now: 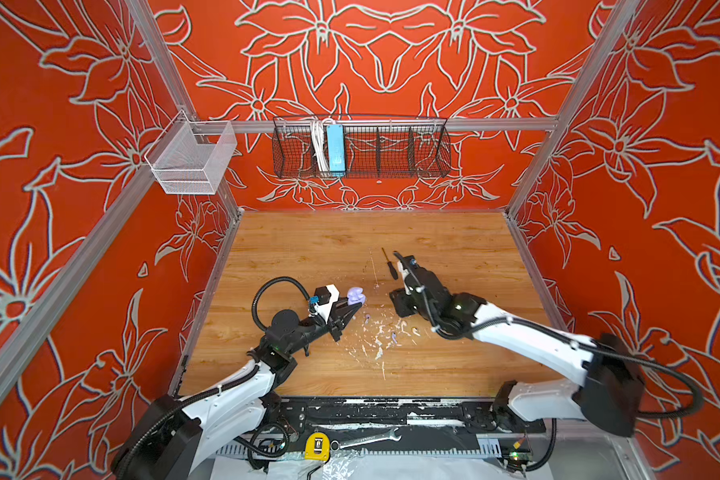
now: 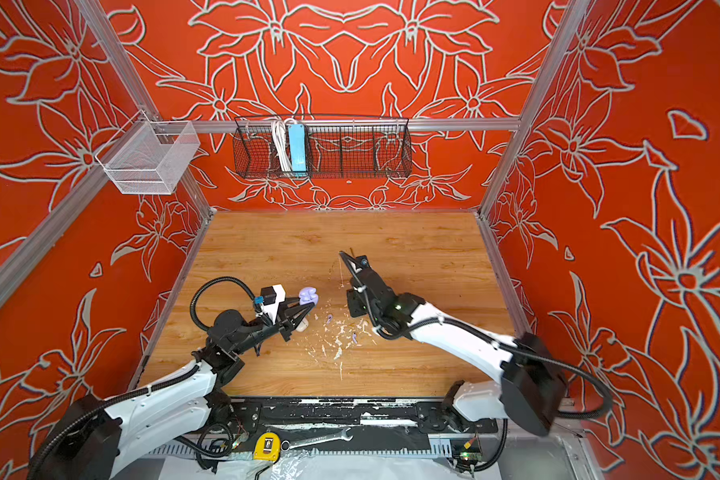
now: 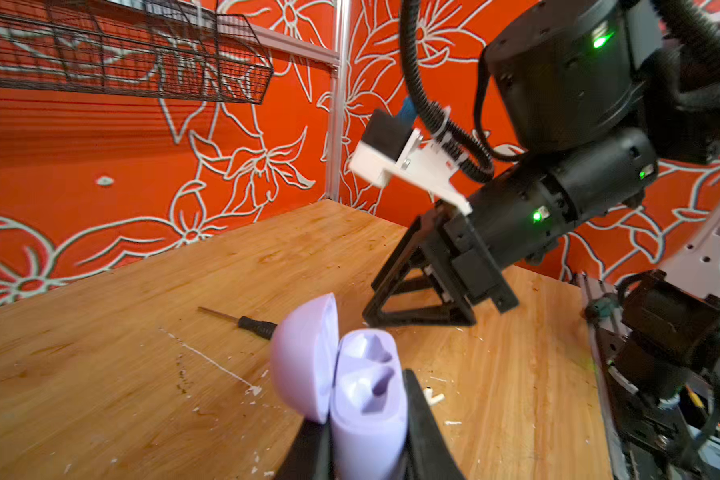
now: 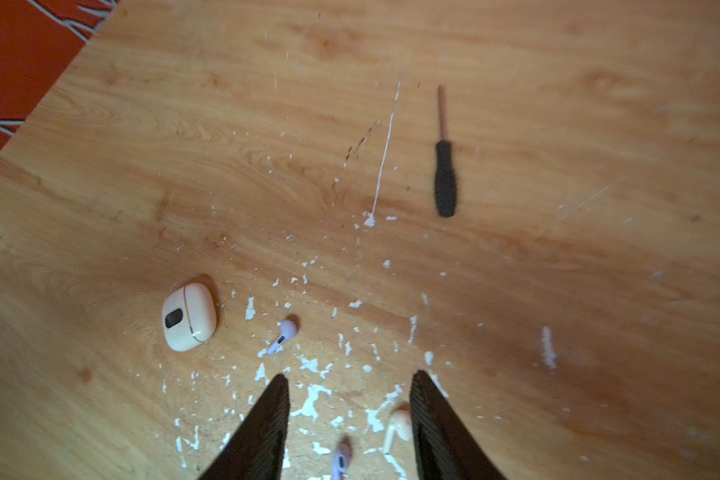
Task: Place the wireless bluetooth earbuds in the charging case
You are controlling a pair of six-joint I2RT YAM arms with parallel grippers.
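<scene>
Flecked wooden tabletop (image 1: 333,241), red floral walls (image 1: 495,58)

Open lavender charging case (image 3: 366,386) raised, lavender and cream earbuds (image 4: 284,332) lying loose

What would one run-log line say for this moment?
left gripper: shut on open, empty lavender case | right gripper: open, holding nothing | earbuds: loose on table
</scene>
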